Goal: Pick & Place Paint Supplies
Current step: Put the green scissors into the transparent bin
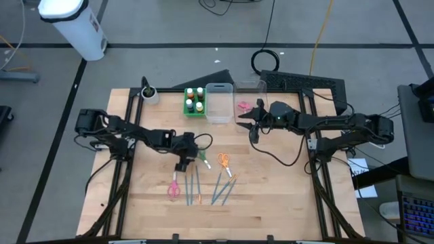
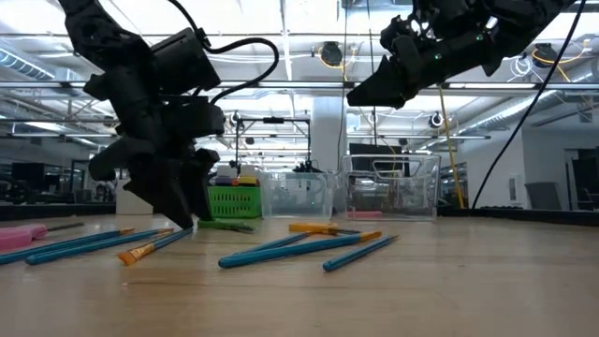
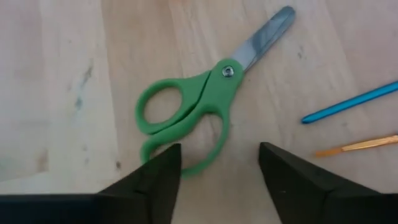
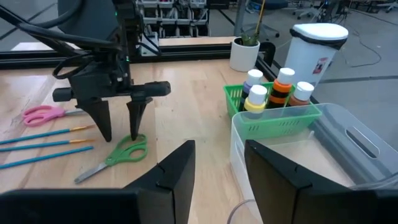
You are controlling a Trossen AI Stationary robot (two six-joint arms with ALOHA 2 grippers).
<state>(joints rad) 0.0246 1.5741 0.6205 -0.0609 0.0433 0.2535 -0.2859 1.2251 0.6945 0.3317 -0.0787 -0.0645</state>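
My left hand (image 3: 219, 171) is down over the green scissors (image 3: 198, 115), fingers apart astride the handle loop on the worktop (image 3: 56, 93). I should centre first, then close. Right hand (image 4: 217, 165), fingers apart, empty, hovers at two o'clock.

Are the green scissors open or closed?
Closed. The green scissors lie flat on the table, blades together as one strip, handle loops touching.

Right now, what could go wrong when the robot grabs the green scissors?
The left gripper stands open over the green scissors, its fingers astride only one handle loop. Closing there might pinch the loop's edge, so the scissors could twist or slip. A blue brush lies close by on the table and might get nudged.
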